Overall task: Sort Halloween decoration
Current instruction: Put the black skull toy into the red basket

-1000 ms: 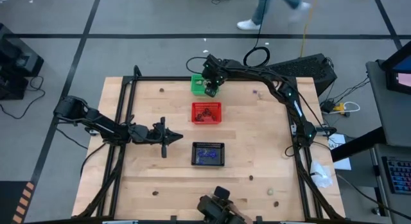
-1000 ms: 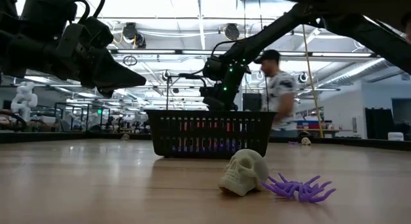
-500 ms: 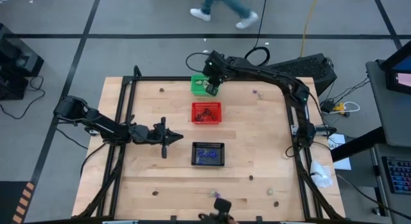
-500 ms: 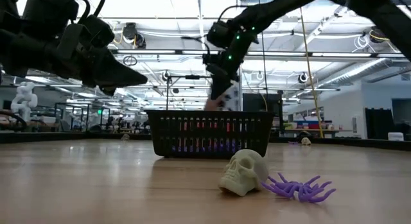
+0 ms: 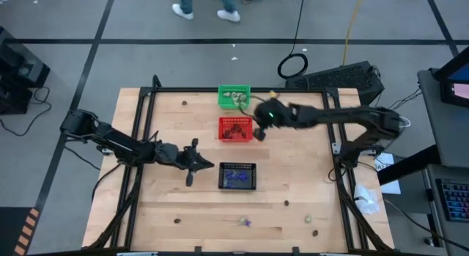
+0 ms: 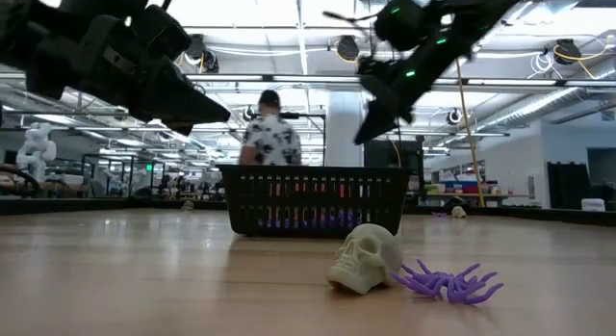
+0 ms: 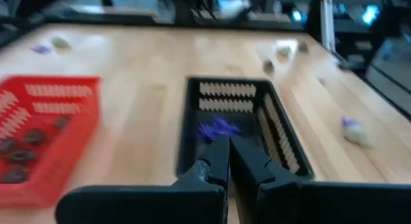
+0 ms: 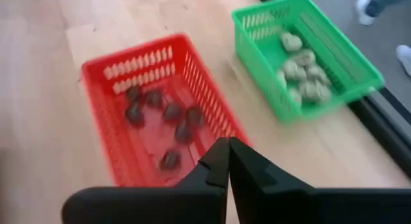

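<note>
The dark brown trinkets point(image 8: 160, 118) in the red rectangular mesh basket point(image 8: 192, 79) are smeared by blur, their shapes unreadable. Small specks along the wooden table's near edge point(image 5: 308, 220) are too tiny to identify. In the low view, the black mesh basket point(image 6: 313, 199) hides the person's lower body.

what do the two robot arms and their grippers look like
Both arms are dark, near black, built of slim jointed links with black cables along them. The right arm shows a small green light near its wrist. The left gripper and right gripper each end in two black, tapered, wedge-shaped fingers.
</note>
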`<state>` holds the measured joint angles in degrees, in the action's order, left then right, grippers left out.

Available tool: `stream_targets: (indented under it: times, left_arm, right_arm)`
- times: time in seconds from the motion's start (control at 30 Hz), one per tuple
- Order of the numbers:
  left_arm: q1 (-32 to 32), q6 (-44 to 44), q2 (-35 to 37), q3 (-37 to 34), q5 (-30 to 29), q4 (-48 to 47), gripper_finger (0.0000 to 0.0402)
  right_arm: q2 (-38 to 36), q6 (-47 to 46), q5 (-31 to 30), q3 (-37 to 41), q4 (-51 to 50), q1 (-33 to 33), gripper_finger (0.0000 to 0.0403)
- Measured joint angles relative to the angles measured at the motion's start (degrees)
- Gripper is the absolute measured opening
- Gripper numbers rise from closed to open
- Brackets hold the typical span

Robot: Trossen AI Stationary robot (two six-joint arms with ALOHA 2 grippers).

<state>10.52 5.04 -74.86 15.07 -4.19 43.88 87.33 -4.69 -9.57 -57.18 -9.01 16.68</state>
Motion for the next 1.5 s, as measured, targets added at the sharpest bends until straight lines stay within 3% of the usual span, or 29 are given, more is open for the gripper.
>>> stream_targets:
  times: [0.2,0.37,0.6,0.77,0.93,1.27,1.5]
  left_arm:
    - [1.25,0.56,3.8,8.85,7.16,-23.0,0.0011]
    - [6.98,4.62,4.73,19.85,6.68,-49.35,0.0003]
    - [20.97,23.36,4.73,29.36,3.29,-69.76,0.0]
    - [31.41,38.8,3.65,29.99,0.87,-71.88,0.0004]
    - [38.18,48.47,-1.49,29.99,-3.34,-71.91,0.0045]
    - [41.77,58.44,-9.11,29.99,-1.89,-67.45,0.0164]
    - [41.88,63.71,-13.95,29.97,-1.34,-66.39,0.0189]
  right_arm:
    - [-12.19,-8.22,-10.03,12.48,1.04,-9.04,0.0001]
    - [-17.04,-12.05,-16.08,17.96,1.15,-15.12,0.0001]
    - [-17.16,-14.15,-20.67,19.94,1.16,-19.88,0.0]
    - [-17.01,-14.17,-20.73,19.86,1.27,-21.59,0.0]
    - [-17.01,-14.17,-23.59,19.86,1.5,-23.03,0.0]
    - [-17.01,-14.17,-23.71,19.86,1.5,-23.23,0.0]
    - [-16.99,-14.17,-23.7,19.86,1.5,-23.23,0.0]
